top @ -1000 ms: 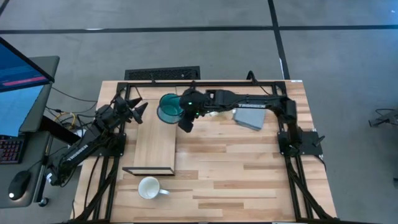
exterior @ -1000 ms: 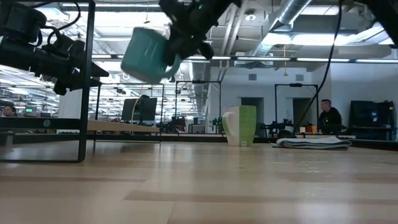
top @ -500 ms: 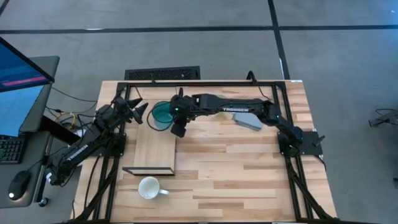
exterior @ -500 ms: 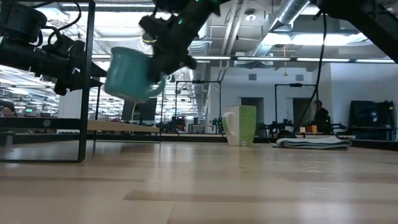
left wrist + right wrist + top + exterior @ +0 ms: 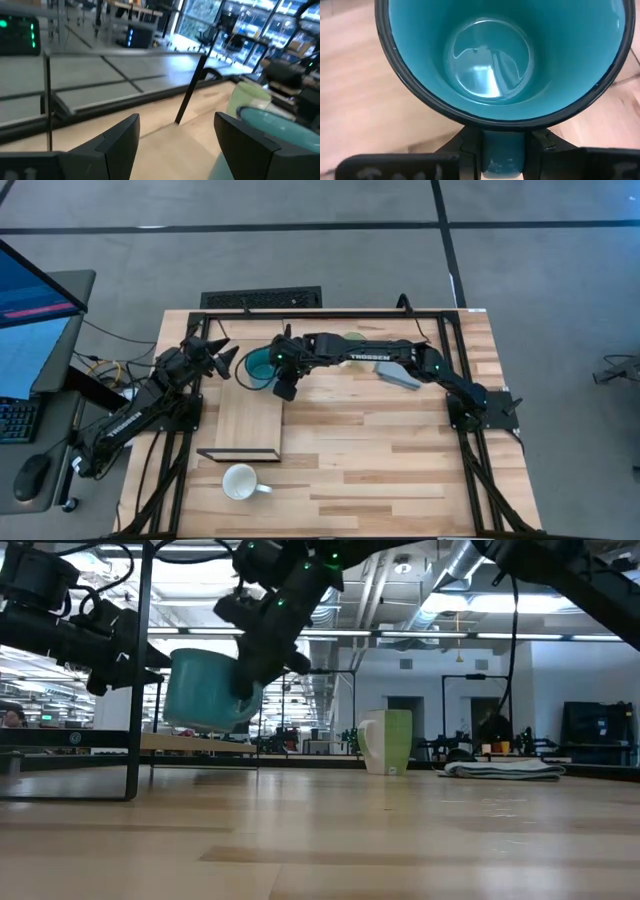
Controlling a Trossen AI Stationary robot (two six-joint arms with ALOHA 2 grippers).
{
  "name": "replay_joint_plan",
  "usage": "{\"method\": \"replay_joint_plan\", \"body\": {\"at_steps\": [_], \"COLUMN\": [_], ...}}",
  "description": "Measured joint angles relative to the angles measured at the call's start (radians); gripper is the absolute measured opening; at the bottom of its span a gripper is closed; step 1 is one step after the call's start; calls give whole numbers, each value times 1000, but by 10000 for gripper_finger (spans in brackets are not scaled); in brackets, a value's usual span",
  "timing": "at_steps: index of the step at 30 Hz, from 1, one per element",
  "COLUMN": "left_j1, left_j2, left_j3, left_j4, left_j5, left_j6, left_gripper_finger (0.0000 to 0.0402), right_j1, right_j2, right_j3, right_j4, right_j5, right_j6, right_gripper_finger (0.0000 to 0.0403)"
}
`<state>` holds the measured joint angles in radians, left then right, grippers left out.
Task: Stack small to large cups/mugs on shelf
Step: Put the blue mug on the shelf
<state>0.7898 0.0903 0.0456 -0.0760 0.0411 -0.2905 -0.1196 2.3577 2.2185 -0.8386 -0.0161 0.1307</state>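
Note:
The large teal mug (image 5: 258, 365) (image 5: 205, 690) hangs in my right gripper (image 5: 284, 376) over the far end of the shelf (image 5: 250, 418), mouth up. The right wrist view looks straight into the teal mug (image 5: 500, 55). The light green mug (image 5: 388, 740) stands upright on the table by the far edge, partly under the right arm. Near the table's near edge, the white mug (image 5: 240, 481) stands mouth up. My left gripper (image 5: 218, 356) (image 5: 175, 135) is open and hovers just left of the teal mug, touching nothing. My right gripper pinches the teal mug's handle (image 5: 502, 150) between its two fingers (image 5: 467, 147), which sit on either side of it just below the rim. The fingers come from the table's right, slanting down. The mug is almost upright, just over the shelf board; whether it touches I cannot tell.
A flat grey pad (image 5: 402, 370) (image 5: 500, 768) lies on the table right of the mugs. The shelf's black metal frame (image 5: 140, 670) stands at its end. The table's black rail (image 5: 320, 313) runs along the far edge. Bare slatted wood (image 5: 400, 450) fills the right and near side.
My right gripper has carried the teal mug toward the table's left and down, from above the tabletop to just over the shelf's far end. The mug has turned from tilted to nearly upright. The grip has stayed shut.

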Motion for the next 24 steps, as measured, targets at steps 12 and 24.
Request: {"method": "replay_joint_plan", "body": {"at_steps": [12, 24], "left_j1": [0, 0], "left_j2": [14, 14], "left_j3": [0, -5], "left_j4": [4, 102], "left_j5": [-1, 7], "left_j6": [16, 10], "left_gripper_finger": [248, 248], "right_j1": [-27, -42], "right_j2": [19, 19], "right_j3": [0, 0], "right_j4": [40, 63], "right_j5": [-15, -38], "right_j6": [2, 19], "right_gripper_finger": [98, 98]}}
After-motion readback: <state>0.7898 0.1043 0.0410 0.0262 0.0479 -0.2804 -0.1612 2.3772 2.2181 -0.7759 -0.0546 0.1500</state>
